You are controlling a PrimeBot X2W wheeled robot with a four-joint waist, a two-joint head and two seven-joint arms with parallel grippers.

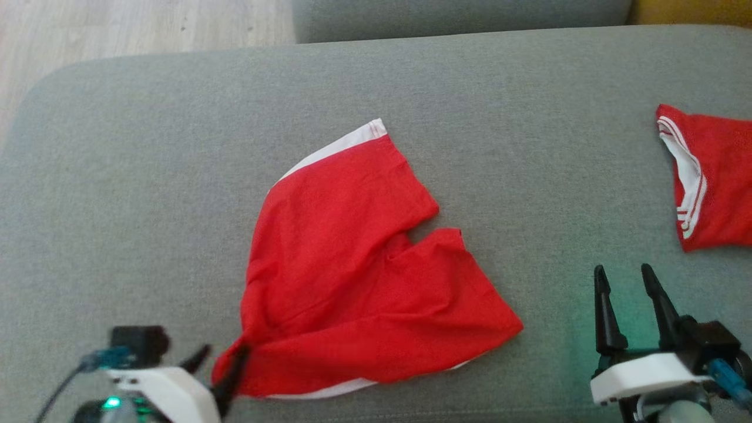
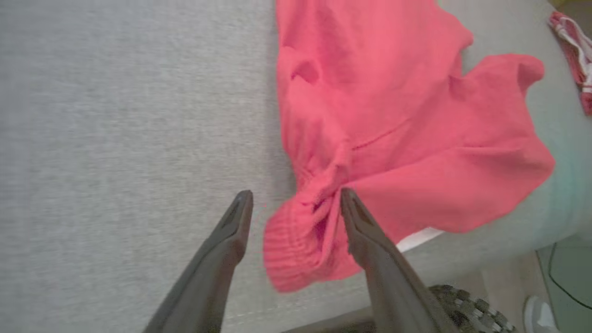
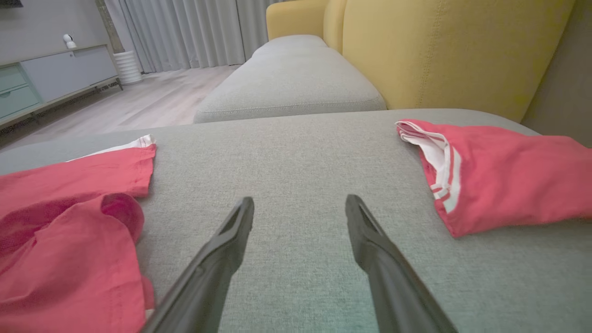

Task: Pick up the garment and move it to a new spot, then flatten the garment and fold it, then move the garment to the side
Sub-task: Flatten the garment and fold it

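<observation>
Where the grey sofa cushion (image 1: pixel 147 176) spreads its fine woven nap, the garment (image 1: pixel 352 282), a pair of red shorts in thin matte cloth, lies near the middle. It is mostly flat, its two legs fanning apart at a notch, with white bands along two edges. The corner nearest the robot is gathered into a ribbed, puckered bunch. That bunch sits between the two dark tapering fingers of the left pincer (image 1: pixel 225 352), which stand spread; one finger touches the cloth and the other is clear of it. The right pincer (image 1: pixel 623 270) is spread too, gripping nothing, over bare cushion between the two pieces of clothing. A second red garment (image 1: pixel 717 182), with thin white stripes at a white-lined opening, lies at the cushion's right edge, well apart from the shorts. Beyond are one more grey cushion (image 3: pixel 291 88), a smooth yellow backrest (image 3: pixel 462 51) with stitched seams, and a pale wooden floor (image 1: pixel 117 29).
</observation>
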